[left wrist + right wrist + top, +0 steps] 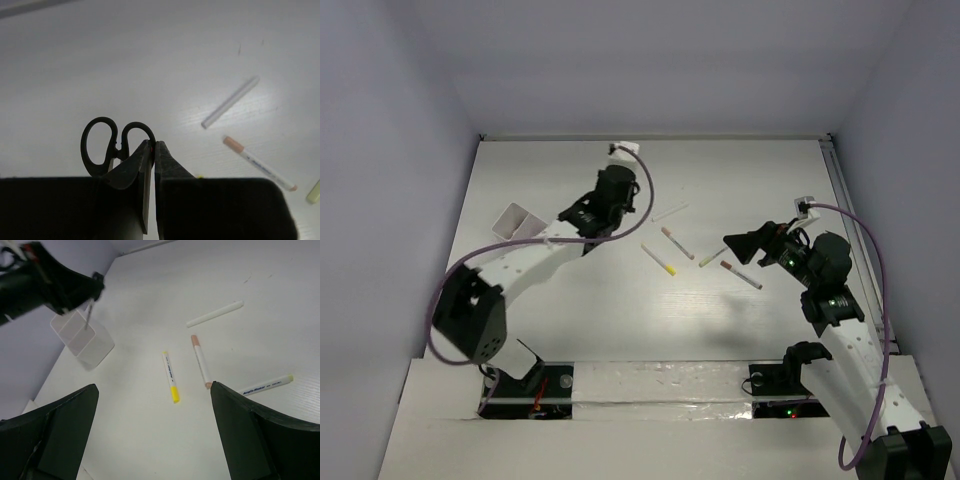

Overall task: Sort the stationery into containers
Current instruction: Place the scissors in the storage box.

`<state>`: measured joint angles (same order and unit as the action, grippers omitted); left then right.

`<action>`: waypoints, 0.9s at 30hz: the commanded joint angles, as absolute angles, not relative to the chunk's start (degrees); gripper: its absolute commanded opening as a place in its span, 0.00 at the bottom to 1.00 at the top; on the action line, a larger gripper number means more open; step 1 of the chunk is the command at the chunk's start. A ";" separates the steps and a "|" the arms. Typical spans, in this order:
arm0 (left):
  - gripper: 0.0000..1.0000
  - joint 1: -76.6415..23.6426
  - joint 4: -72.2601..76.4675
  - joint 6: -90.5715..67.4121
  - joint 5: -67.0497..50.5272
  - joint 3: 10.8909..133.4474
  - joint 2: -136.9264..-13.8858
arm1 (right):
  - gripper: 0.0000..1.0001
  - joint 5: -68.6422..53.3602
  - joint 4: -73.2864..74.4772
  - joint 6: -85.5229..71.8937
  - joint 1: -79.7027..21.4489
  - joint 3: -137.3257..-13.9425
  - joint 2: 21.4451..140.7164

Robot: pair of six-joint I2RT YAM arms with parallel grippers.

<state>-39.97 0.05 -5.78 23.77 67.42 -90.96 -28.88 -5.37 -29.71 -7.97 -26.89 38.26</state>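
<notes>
My left gripper (pixel 153 146) is shut on the handle of the small black scissors (pixel 100 120) and holds them in the air. In the right wrist view the left gripper (pixel 92 285) hangs the scissors' blade (pixel 89 315) over the white square box (pixel 82 337). In the top view the left gripper (pixel 572 218) is just right of the box (pixel 517 222). My right gripper (pixel 155 405) is wide open and empty above the pens; the top view shows it too (pixel 745 250). A yellow-ended pen (pixel 171 376), a pink-ended pen (pixel 201 361), a green-ended pen (pixel 267 385) and a plain white stick (pixel 215 314) lie on the table. No erasers show.
A red-brown-ended pen (pixel 741 275) lies under the right gripper in the top view. Grey walls close the table on the left, back and right. A rail (pixel 850 215) runs along the right edge.
</notes>
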 commanded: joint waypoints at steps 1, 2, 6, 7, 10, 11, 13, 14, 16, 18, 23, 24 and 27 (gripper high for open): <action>0.00 -35.27 2.80 -9.75 27.25 63.12 -80.81 | 1.00 -28.56 -6.59 -28.83 -8.26 -28.21 37.18; 0.00 -34.11 3.33 -10.63 27.16 60.32 -78.86 | 1.00 -28.56 -6.59 -28.83 -8.26 -28.30 37.00; 0.00 -27.44 5.36 -13.62 26.63 53.89 -69.28 | 1.00 -28.48 -6.33 -28.83 -8.78 -28.21 36.39; 0.00 -26.29 5.62 -13.80 26.89 53.09 -66.39 | 1.00 -28.48 -6.33 -28.83 -8.79 -28.21 36.30; 0.00 -22.51 5.28 -13.71 29.26 50.80 -63.29 | 1.00 -28.13 -6.15 -28.74 -8.79 -28.21 36.04; 0.00 -21.80 5.10 -13.36 29.62 50.54 -63.11 | 1.00 -27.95 -5.98 -28.57 -8.79 -28.21 35.95; 0.00 -19.78 5.88 -12.22 31.03 50.28 -63.02 | 1.00 -27.77 -5.89 -28.56 -8.79 -28.30 35.60; 0.00 -18.91 6.32 -10.82 30.50 49.84 -63.02 | 1.00 -27.86 -5.89 -28.56 -8.79 -28.21 35.60; 0.00 -16.97 6.50 -9.85 30.49 50.01 -63.72 | 1.00 -27.95 -5.80 -28.56 -8.79 -28.21 35.51; 0.00 -16.35 8.16 -6.96 31.20 49.05 -63.98 | 1.00 -27.95 -5.71 -28.48 -8.79 -28.21 35.42; 0.00 -16.35 18.36 -0.36 31.29 43.69 -64.60 | 1.00 -27.95 -5.54 -28.30 -8.79 -28.39 35.42; 0.00 -16.35 19.24 0.34 31.03 43.25 -64.69 | 1.00 -27.95 -5.36 -28.21 -8.79 -28.48 35.33; 0.00 -16.35 21.53 2.98 31.20 42.72 -65.74 | 1.00 -27.77 -5.19 -28.13 -8.79 -28.48 34.89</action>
<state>-16.40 14.00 -1.39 30.48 42.83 -65.60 -28.42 -4.34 -29.32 -8.34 -26.89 35.88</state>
